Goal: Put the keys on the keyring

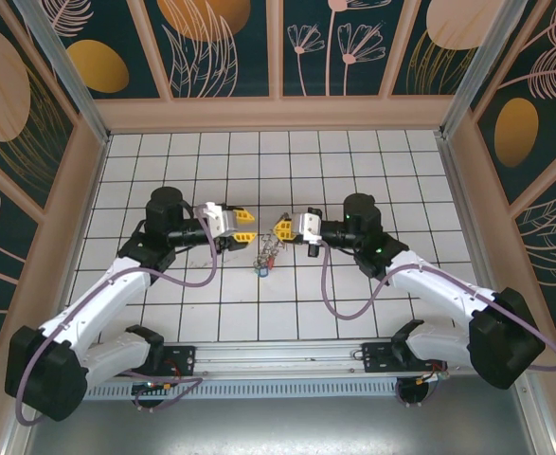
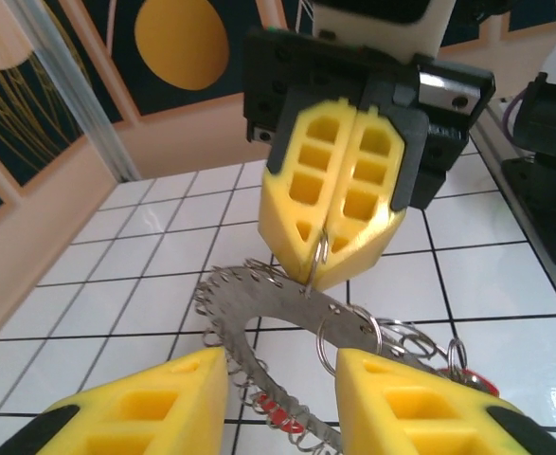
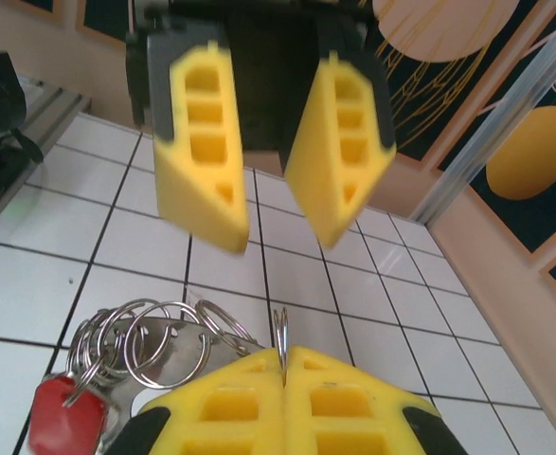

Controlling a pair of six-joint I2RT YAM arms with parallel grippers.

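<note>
1. R gripper (image 1: 282, 229): fingers are pressing together and pinching a thin wire loop (image 2: 322, 254) edge-on at the tips. It is pointing left, twd the other arm.
2. L gripper (image 1: 242, 219): fingers are standing spread, w/ nothing gripped btwn the pads. It is pointing right and facing R gripper tip to tip, near but apart.
3. Keyring (image 2: 278, 306): flat grey band, rim edged w/ tiny loops. It is hanging off the wire loop below R gripper's tips and seems to be clear of the tiled table (image 1: 353, 171). In top view it is sitting btwn the two grippers, slightly to the near side.
4. Keys (image 3: 64, 412): a red head is dangling w/ a bunch of split rings (image 3: 116, 332), and a blue head is hanging lowest in top view. Can't tell how many are on the band.
5. Deciding relation: keyring is lying to the right of L gripper and a little lower, just past its open gap, w/ the band spanning finger to finger and its face tilting up twd L wrist cam. R arm is touching it via the loop; L is just beside, not touching.
6. Judgement: next move is prob. calling for L gripper to be dipping fwd and closing on the band or a ring. Risk: loose rings swinging or snagging a pad.
</note>
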